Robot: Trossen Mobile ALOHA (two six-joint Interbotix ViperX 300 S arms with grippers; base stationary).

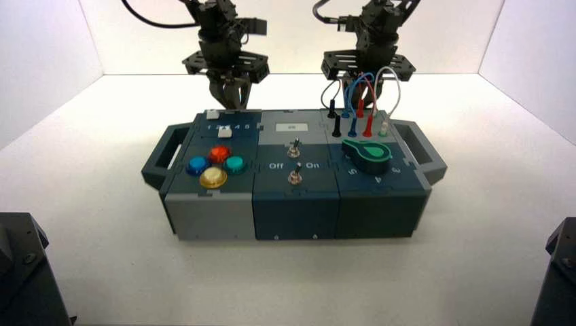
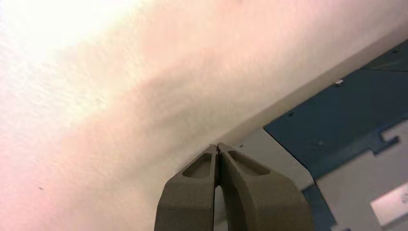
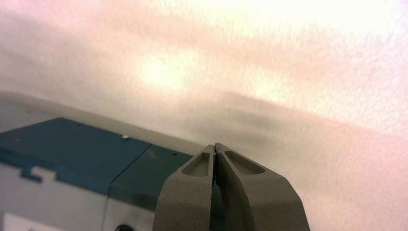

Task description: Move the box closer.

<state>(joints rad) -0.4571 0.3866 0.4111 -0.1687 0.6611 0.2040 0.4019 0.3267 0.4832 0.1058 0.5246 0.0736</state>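
Observation:
The box (image 1: 292, 204), dark blue-grey with a grey left module, lies across the middle of the white table. It carries four coloured buttons (image 1: 216, 164), two toggle switches (image 1: 295, 161), a green dial (image 1: 367, 155) and coloured plugged wires (image 1: 360, 102). Handles stick out at both ends. My left gripper (image 1: 231, 98) hangs just behind the box's back edge on the left, shut and empty (image 2: 218, 147). My right gripper (image 1: 363, 95) hangs behind the back edge on the right, behind the wires, also shut and empty (image 3: 214, 146). The box's rear face (image 2: 346, 106) (image 3: 72, 149) shows beside each gripper.
White walls close in the table at the back and both sides. Dark arm bases (image 1: 27, 272) (image 1: 557, 272) stand at the near corners. Bare table lies between the box's front and the near edge.

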